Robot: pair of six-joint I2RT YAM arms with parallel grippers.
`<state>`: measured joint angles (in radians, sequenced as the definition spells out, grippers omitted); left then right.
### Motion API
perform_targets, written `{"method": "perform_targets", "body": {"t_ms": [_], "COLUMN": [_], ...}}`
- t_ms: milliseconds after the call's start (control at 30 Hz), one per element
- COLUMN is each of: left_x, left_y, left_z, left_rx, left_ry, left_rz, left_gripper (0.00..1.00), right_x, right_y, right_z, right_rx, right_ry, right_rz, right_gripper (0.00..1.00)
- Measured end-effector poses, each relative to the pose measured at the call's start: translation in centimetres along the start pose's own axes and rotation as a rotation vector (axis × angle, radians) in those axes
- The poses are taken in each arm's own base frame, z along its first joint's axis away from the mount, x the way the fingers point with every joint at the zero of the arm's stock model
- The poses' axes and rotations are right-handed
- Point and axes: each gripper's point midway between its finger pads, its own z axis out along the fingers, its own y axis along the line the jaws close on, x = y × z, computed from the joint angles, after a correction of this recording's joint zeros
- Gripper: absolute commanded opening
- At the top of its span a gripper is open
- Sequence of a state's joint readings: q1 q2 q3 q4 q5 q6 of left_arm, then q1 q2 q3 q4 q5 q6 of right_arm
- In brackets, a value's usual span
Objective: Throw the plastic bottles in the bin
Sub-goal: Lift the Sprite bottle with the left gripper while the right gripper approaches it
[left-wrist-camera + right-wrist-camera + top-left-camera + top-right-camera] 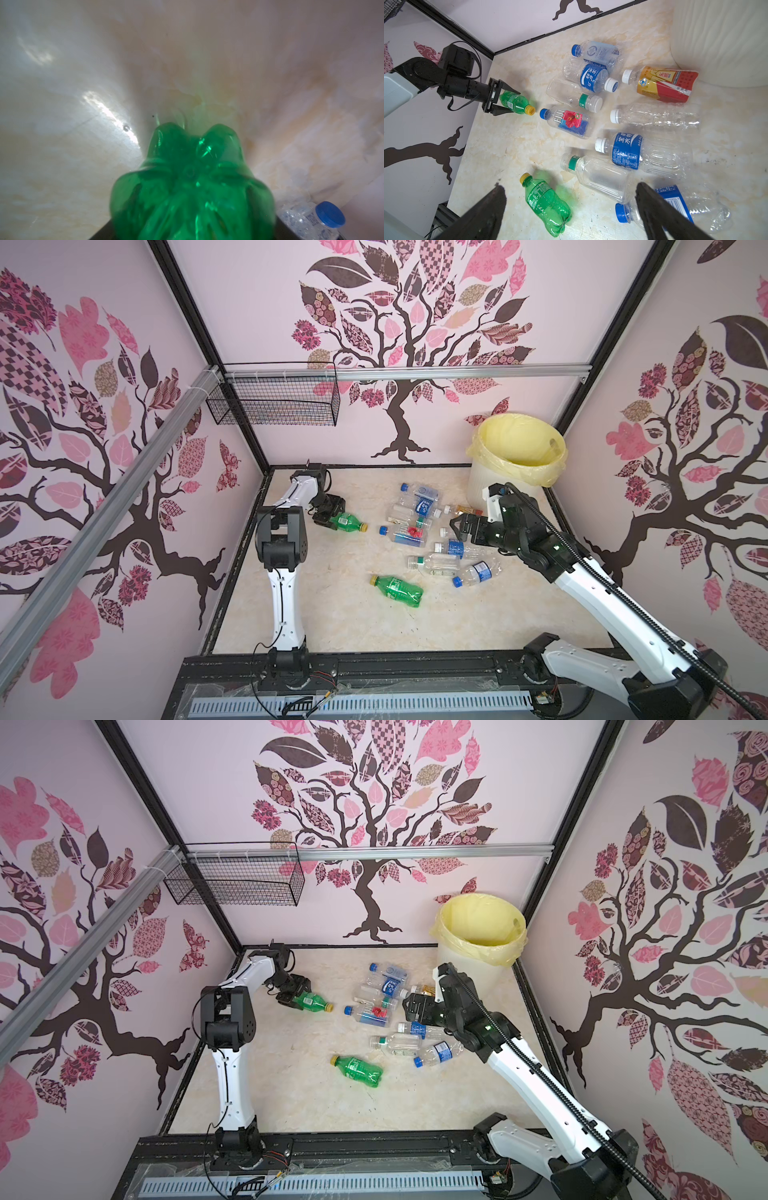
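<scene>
Top views: the left gripper [333, 521] has its jaws spread either side of the base of a green bottle [348, 523] lying on the table [332, 614], while the right gripper [456, 529], jaws wide and empty, hangs over the cluster of clear bottles [442, 562] near the bin [482, 485] in the far right corner. Left wrist: the green bottle's lobed base sits close to the lens, a blue-capped bottle [324, 218] beside it. Right wrist: both fingers [483, 212] stand far apart above the clear bottles and a second green bottle [546, 205].
</scene>
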<state>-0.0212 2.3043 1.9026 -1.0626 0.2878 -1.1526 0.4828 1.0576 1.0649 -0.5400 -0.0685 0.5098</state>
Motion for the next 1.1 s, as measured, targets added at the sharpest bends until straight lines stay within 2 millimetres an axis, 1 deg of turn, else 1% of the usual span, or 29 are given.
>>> {"method": "perform_targets", "body": {"t_ms": [67,167,233,333,467,567,633,700,767,833,1000,1100], "left_x": [0.4,0.7,0.7,0.7,1.1,1.7,2.5,4.1,6.3,8.9,16.4,19.9], "left_y": [0.2,0.3,0.2,0.2,0.7,0.5,-0.1,-1.1,-2.1,-3.1,-5.2,-5.6], "left_z": [0.5,0.7,0.7,0.6,0.2,-1.0,-2.4,-4.5,-6.6,-8.8,-14.6,-17.3], "left_rx": [-0.018,-0.029,-0.027,-0.023,-0.03,-0.016,0.011,0.053,0.104,0.16,0.343,0.434], "left_ry": [0.002,0.0,-0.001,-0.003,-0.003,-0.009,-0.017,-0.028,-0.033,-0.034,-0.027,-0.012], "left_rz": [0.007,0.018,0.02,0.021,0.035,0.071,0.114,0.176,0.248,0.328,0.56,0.667], "left_gripper": [0.65,0.51,0.47,0.45,0.43,0.43,0.43,0.43,0.43,0.43,0.43,0.43], "right_x": [0.0,0.2,0.2,0.2,0.4,0.6,0.5,0.1,-0.3,-0.6,-1.0,-1.2], "right_y": [0.0,-0.2,-0.2,-0.2,-0.1,0.2,0.6,1.5,2.3,3.2,5.3,6.4], "right_z": [-0.2,-0.2,-0.2,-0.2,0.1,0.7,1.2,1.7,2.0,2.1,2.3,2.2], "right_rx": [0.002,0.008,0.01,0.01,0.004,-0.009,-0.025,-0.056,-0.089,-0.126,-0.221,-0.273], "right_ry": [-0.002,0.004,0.007,0.007,0.017,0.04,0.058,0.072,0.079,0.085,0.106,0.118], "right_rz": [-0.004,-0.012,-0.015,-0.019,-0.023,-0.03,-0.035,-0.035,-0.035,-0.036,-0.034,-0.028], "right_gripper": [1.0,1.0,1.0,1.0,1.0,1.0,1.0,1.0,1.0,1.0,1.0,1.0]}}
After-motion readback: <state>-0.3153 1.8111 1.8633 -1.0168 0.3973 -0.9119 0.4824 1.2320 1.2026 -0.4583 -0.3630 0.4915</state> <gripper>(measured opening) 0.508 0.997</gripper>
